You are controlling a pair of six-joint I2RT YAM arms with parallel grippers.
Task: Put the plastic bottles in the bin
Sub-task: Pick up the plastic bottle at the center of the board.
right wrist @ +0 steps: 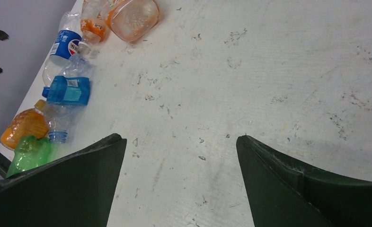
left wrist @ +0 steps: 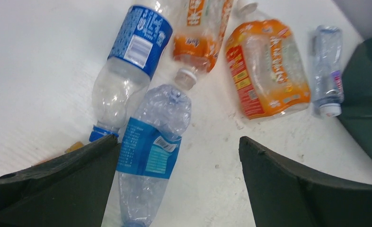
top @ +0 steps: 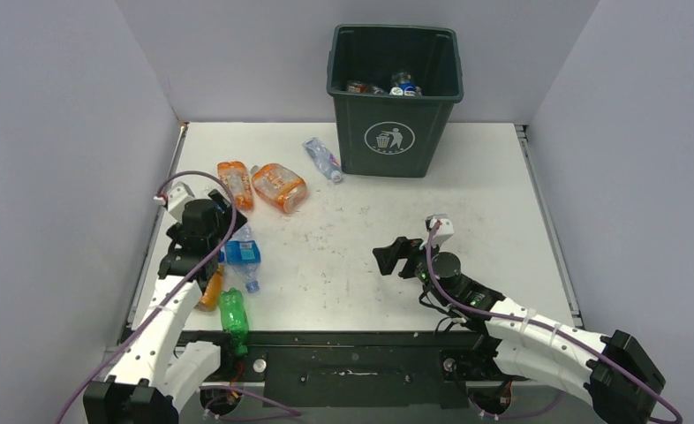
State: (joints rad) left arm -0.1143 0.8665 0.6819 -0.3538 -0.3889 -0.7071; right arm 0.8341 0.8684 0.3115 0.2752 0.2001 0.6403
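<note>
green bottle: furthest from the bin, way out to its front-left at the counter edge, with a small orange one right up against it.
right claw: released, spread wide, nothing in it. It hangs over bare counter straight out in front of the bin, well apart from it.
left claw: also spread and empty, hovering over the blue-label bottle, well out to the bin's front-left.
the grab, imo: that bottle sits nearer one finger than the other, and a dark-blue bottle touches its side. I'd centre on the label and go across the body so the neighbour doesn't get pinched too. It's crushed plastic and will squash, so close fully before lifting.
orange pair: nearer the bin, same front-left side.
clear bottle: just beside the bin's front-left corner.
bin: at the back of the counter, a few bottles already inside.
</note>
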